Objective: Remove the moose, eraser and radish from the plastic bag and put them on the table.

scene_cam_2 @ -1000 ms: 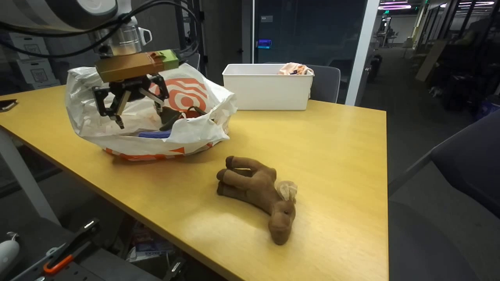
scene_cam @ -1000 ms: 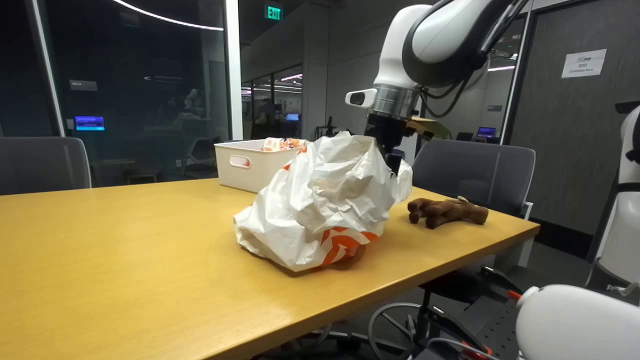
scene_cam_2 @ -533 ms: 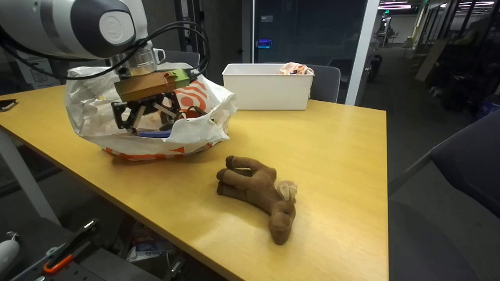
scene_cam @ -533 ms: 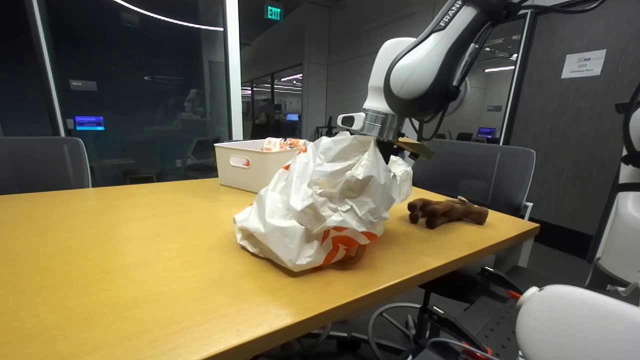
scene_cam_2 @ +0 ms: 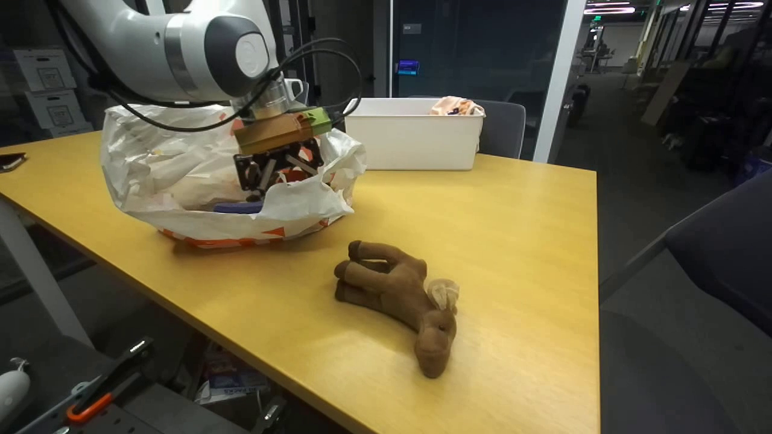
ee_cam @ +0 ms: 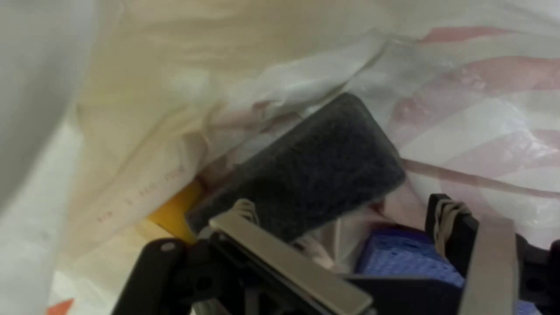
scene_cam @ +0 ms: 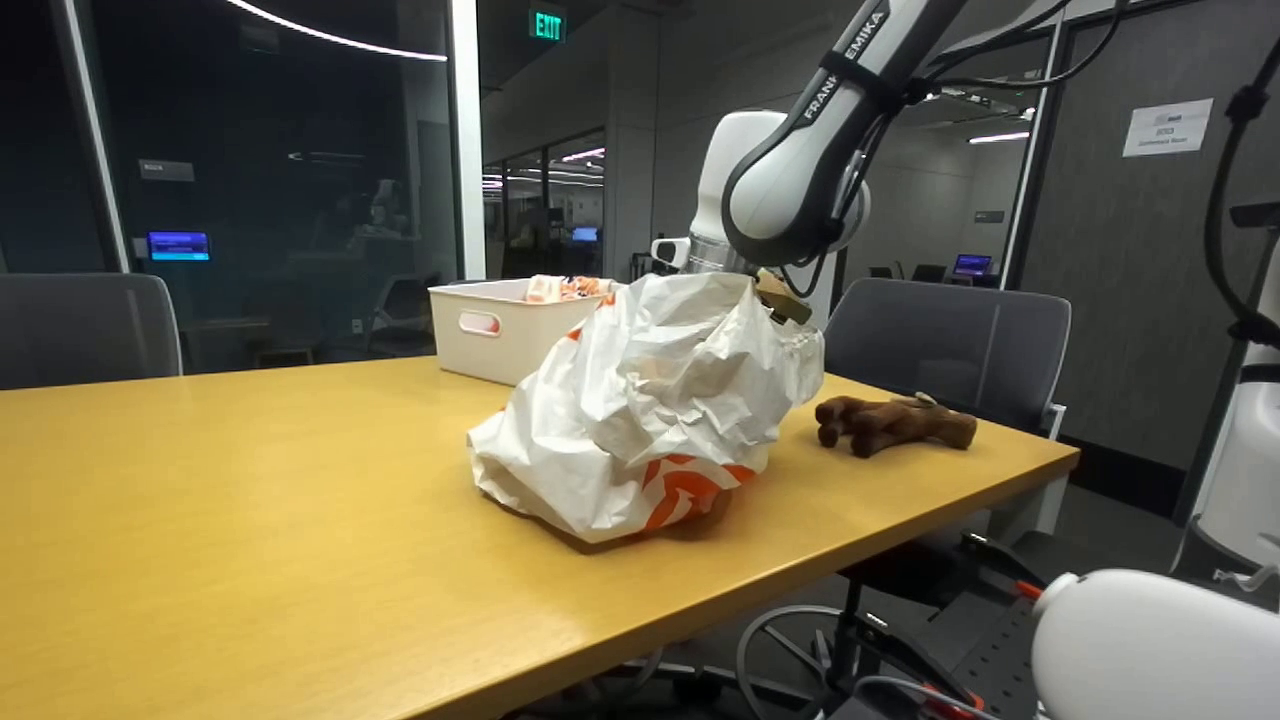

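Wrist view — two fingers (ee_cam: 460, 240) parted; one bag (ee_cam: 245, 52), one dark block (ee_cam: 315, 168), one blue block (ee_cam: 402, 253).

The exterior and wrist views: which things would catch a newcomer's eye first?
The crumpled white plastic bag, on the table in both exterior views, probably comes first. Next comes the brown moose, lying on its side on that table, outside the bag. In the wrist view, a dark block, possibly the eraser, lies inside the bag, partly covered by the open gripper.
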You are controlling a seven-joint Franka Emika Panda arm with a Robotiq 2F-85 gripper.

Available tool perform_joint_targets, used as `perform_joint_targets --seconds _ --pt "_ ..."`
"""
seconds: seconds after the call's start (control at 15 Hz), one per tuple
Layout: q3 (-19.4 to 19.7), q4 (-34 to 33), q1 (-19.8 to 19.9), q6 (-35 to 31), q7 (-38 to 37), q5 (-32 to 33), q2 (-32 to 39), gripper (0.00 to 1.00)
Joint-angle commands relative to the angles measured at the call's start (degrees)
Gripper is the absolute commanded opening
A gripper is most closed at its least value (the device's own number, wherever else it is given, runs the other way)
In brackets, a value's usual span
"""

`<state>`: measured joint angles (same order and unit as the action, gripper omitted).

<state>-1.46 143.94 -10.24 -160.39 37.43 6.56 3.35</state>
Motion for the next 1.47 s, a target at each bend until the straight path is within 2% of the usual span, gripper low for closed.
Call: perform_joint_targets --seconds 0.0,0.2,0.27,0.33,0.47,0.67,0.73,0.93,1.0,1.07,1.2,1.27,1.4 --pt "-1.5 -3.3 3.3 2.6 -3.8 -0.3 3.8 1.0" --pt "-2.8 -3.8 5.2 3.6 -2.4 -2.0 6.7 1.0" --pt "-3.6 -3.6 6.0 3.5 -1.1 -3.1 7.4 0.89" --pt "-4.2 -3.5 6.6 3.1 -0.6 -3.4 7.9 0.72" --pt "-5.3 -2.8 7.4 2.8 -0.7 -3.2 7.8 0.56" --pt "-6.0 -0.8 7.1 2.3 -1.6 -0.8 5.0 0.37" --pt "-5.9 -0.1 6.7 1.9 -2.1 0.6 3.9 0.32" --pt "-5.0 2.8 5.5 2.5 -4.0 8.1 -2.2 0.07" --pt "-5.4 3.6 5.5 2.8 -3.1 8.6 -4.0 0.05" --pt "-5.7 4.4 5.4 2.7 -2.3 8.6 -5.8 0.09" --pt "-5.7 6.0 4.9 2.3 -1.1 8.2 -8.9 0.03" --pt "-5.7 6.8 4.3 3.2 0.7 6.0 -10.8 0.01" --pt "-4.9 8.7 1.5 10.4 8.3 -2.2 -15.6 0.06"
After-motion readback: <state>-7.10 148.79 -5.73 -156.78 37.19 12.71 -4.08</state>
